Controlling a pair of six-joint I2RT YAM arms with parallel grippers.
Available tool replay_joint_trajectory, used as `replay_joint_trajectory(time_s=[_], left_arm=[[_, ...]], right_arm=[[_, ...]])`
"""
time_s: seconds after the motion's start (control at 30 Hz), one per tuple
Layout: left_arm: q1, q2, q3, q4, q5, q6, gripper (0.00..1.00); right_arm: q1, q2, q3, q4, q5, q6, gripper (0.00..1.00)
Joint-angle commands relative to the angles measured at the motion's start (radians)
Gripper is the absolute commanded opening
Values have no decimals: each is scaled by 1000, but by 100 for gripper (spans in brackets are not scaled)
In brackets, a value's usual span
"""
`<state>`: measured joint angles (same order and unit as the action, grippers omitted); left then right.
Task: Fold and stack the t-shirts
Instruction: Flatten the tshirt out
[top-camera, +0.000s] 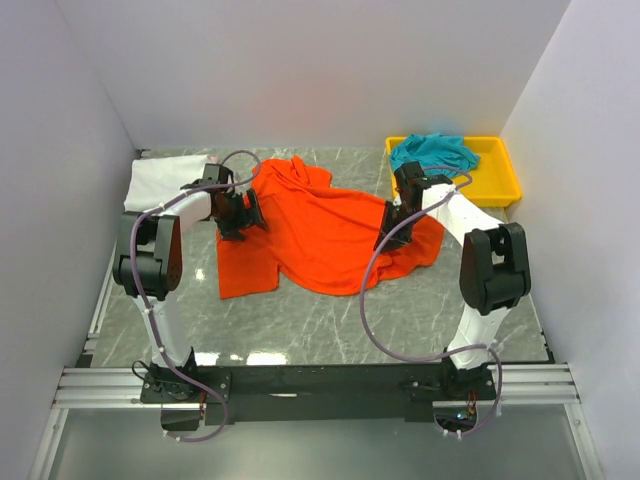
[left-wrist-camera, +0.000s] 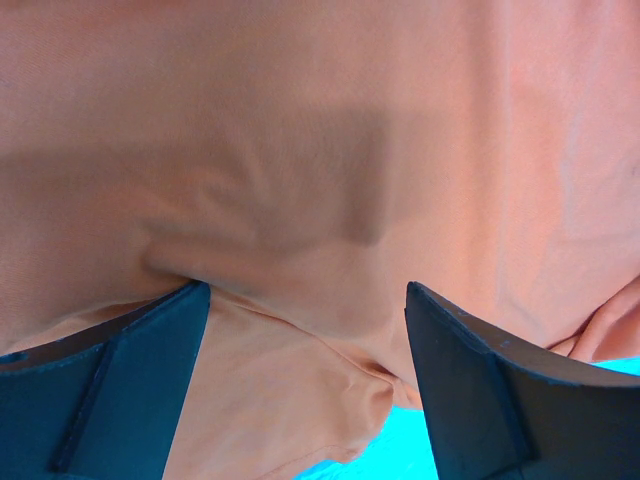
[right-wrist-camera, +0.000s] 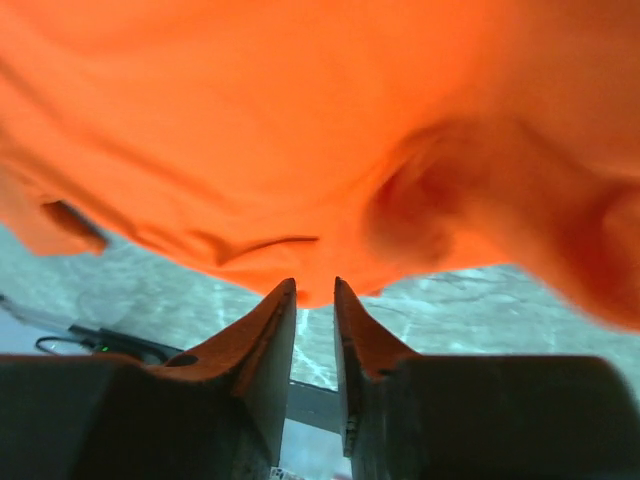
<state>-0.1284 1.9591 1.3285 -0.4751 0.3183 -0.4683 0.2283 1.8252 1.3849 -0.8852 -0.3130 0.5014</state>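
The orange-red t-shirt (top-camera: 330, 230) is spread out, rumpled, across the middle of the marble table (top-camera: 300, 340), with one sleeve bunched toward the far side.

At the shirt's left edge, the left gripper (top-camera: 252, 213) is set low over the cloth. In the left wrist view its fingers (left-wrist-camera: 110, 380) are seen spread wide, with a creased fold of the orange cloth lying between them. Nothing is clamped.

At the shirt's right edge, the right gripper (top-camera: 388, 238) is angled down onto the cloth. In the right wrist view its fingers (right-wrist-camera: 255, 350) are parted by only a narrow slit, through which the table can be seen. The lower edge of the shirt hangs just at the fingertips, and no cloth is seen inside the slit.

The white t-shirt (top-camera: 160, 180) is laid flat at the far left corner of the table, just beyond the left arm. The teal t-shirt (top-camera: 432, 152) is heaped in the yellow tray (top-camera: 505, 178) at the far right, apart from both grippers.
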Motion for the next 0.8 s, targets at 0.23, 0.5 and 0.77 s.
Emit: replay_joint_trajectory(time_s=[0.23,0.5,0.77], left_arm=[[4,77,-29,-2,-56,25,88],[6,83,-25,-11,-61,28,88],[13,81,-22,-16,-64,30,88]], right_arm=[[-38,-268,-219,112,4,36,33],[-66,-270,-333,167,117,46,32],[-66,-115,-224,183,181,17,30]])
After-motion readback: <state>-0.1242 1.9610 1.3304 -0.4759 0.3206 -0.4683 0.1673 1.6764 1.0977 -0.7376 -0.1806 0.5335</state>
